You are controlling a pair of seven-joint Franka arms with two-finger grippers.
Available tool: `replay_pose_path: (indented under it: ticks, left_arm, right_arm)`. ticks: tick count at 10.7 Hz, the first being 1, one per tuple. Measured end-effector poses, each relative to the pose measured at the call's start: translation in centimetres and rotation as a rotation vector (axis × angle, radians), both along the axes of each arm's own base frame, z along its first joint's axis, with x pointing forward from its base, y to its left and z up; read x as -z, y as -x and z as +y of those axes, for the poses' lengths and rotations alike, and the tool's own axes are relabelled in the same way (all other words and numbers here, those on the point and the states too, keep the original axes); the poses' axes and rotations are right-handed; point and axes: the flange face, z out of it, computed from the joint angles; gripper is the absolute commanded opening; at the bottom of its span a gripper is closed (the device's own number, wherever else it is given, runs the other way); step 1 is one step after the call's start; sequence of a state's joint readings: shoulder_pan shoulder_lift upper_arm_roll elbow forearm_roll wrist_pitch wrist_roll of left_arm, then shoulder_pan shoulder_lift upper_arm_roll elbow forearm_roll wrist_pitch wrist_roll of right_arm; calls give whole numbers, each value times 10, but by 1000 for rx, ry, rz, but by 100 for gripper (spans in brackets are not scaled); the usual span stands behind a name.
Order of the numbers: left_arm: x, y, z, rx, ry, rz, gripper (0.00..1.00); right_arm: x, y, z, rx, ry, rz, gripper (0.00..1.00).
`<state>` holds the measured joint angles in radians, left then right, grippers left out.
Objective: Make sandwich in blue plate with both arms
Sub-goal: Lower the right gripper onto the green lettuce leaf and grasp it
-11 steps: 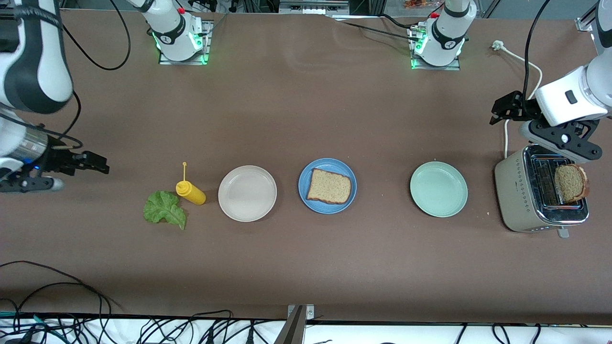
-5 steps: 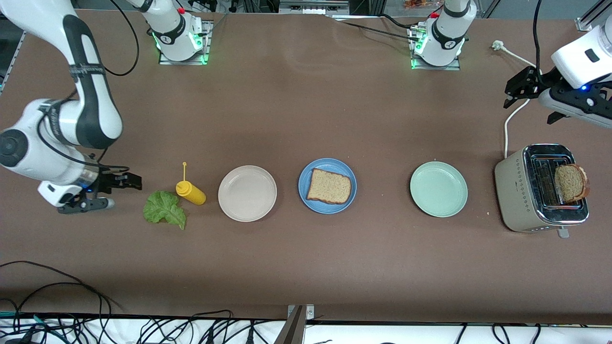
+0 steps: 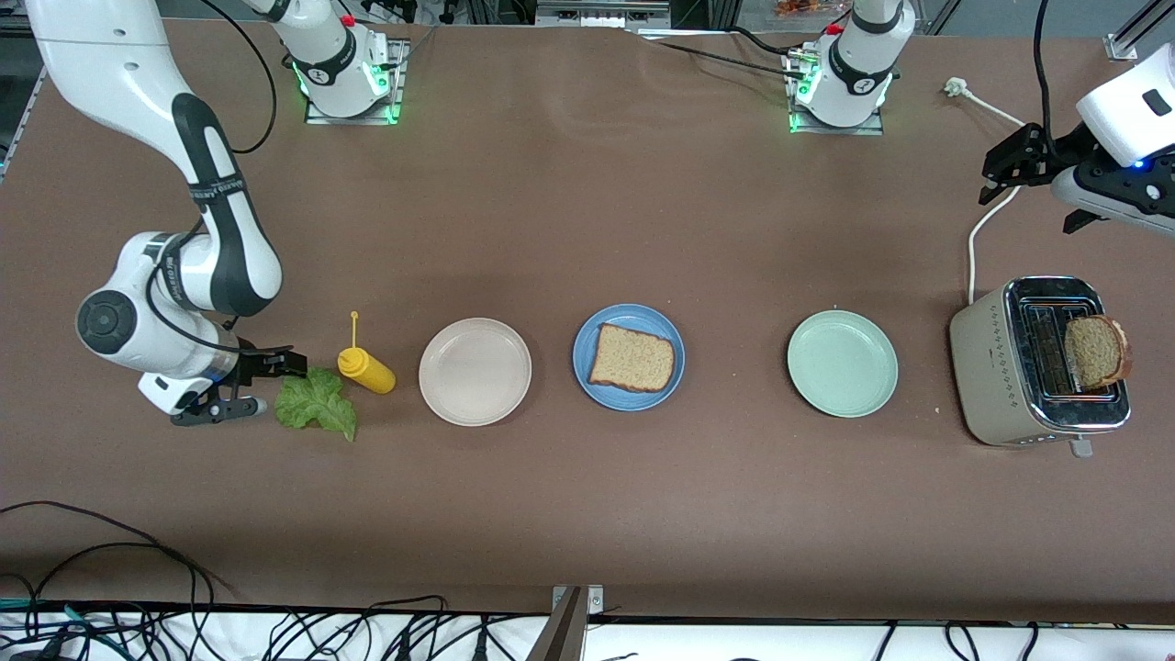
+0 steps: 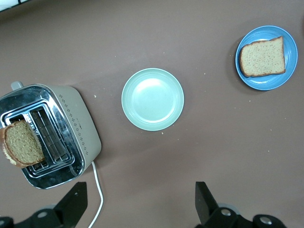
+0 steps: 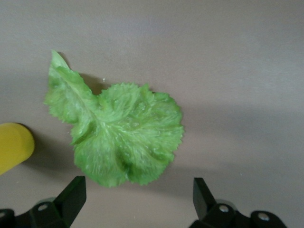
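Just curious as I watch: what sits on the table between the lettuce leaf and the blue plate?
In the front view, the yellow squeeze bottle and the beige-white plate lie between the lettuce leaf and the blue plate.

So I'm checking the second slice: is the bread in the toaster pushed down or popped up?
Popped up. The bread slice stands out above the toaster slot, leaning over its rim.

Front view high, facing arms; wrist views downward, left one showing blue plate (image 3: pixel 629 357).
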<state>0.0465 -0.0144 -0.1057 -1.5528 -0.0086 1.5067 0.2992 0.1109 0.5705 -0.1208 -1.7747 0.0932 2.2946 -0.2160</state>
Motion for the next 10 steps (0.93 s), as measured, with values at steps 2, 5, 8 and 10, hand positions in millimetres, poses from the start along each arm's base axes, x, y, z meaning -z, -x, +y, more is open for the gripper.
replay_pose_path:
  ticks: [2,5,8,10]
  left_arm:
    - [2,3,0,0,-2,27,100]
    - [5,3,0,0,-2,39,100]
    - [5,3,10,-17,-2,42,100]
    - [6,2,15,-25,-1,43,100]
  right_arm:
    - [19,0,3,-5,2,-1,100]
    - [26,-3,19,-27,-10,-32,100]
    - [45,-4,24,-34,-10,-53,97]
    - [52,-5,26,-43,-9,-64,53]
